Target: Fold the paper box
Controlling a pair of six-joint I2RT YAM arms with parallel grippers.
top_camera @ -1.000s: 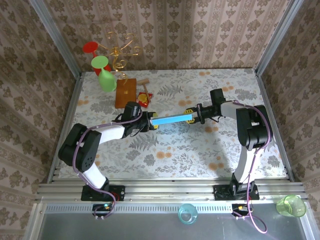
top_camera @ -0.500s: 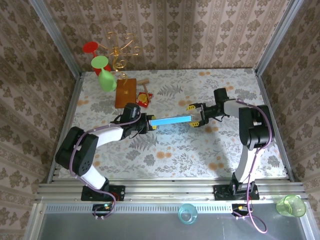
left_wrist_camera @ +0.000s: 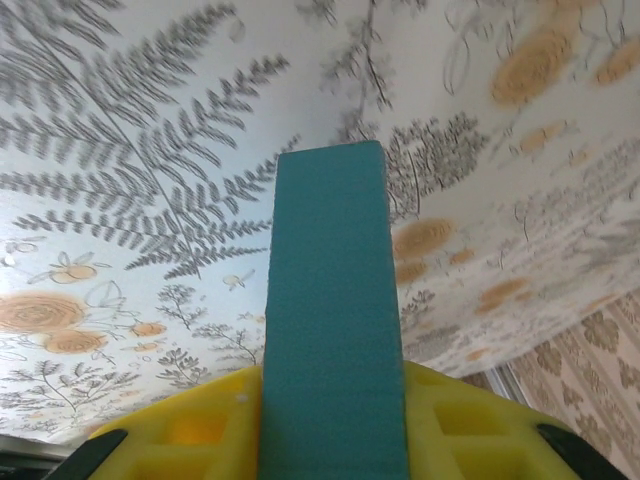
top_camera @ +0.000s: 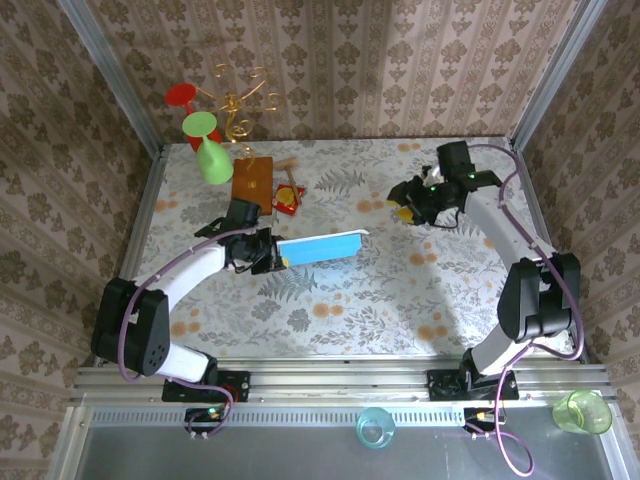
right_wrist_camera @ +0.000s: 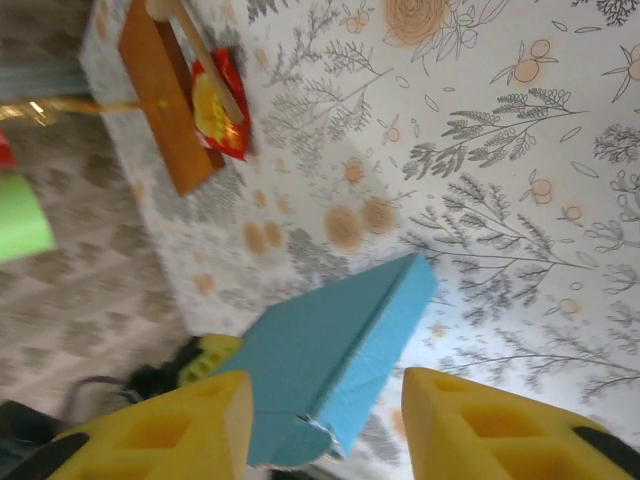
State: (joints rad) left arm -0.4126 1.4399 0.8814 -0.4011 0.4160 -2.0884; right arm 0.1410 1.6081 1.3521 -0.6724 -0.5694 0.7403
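The paper box (top_camera: 322,247) is a light-blue flat pack with a white edge along its top, hanging just above the middle of the table. My left gripper (top_camera: 268,252) is shut on its left end. In the left wrist view the paper box (left_wrist_camera: 335,320) runs straight out between the yellow fingers (left_wrist_camera: 180,440). My right gripper (top_camera: 405,203) is lifted to the back right, clear of the box's free right end, and it is open. From the right wrist view the paper box (right_wrist_camera: 335,345) shows close up in the gap between the yellow fingers (right_wrist_camera: 190,430).
A wooden board (top_camera: 251,185) and a red packet (top_camera: 288,197) lie at the back left, near a gold stand (top_camera: 240,110) with a green glass (top_camera: 212,160) and a red one (top_camera: 182,95). The floral table (top_camera: 400,290) is walled at the back and sides.
My right gripper let go of the box's right end, then pulled up and back to the right. My left gripper kept its hold, and the box shifted left and tilted.
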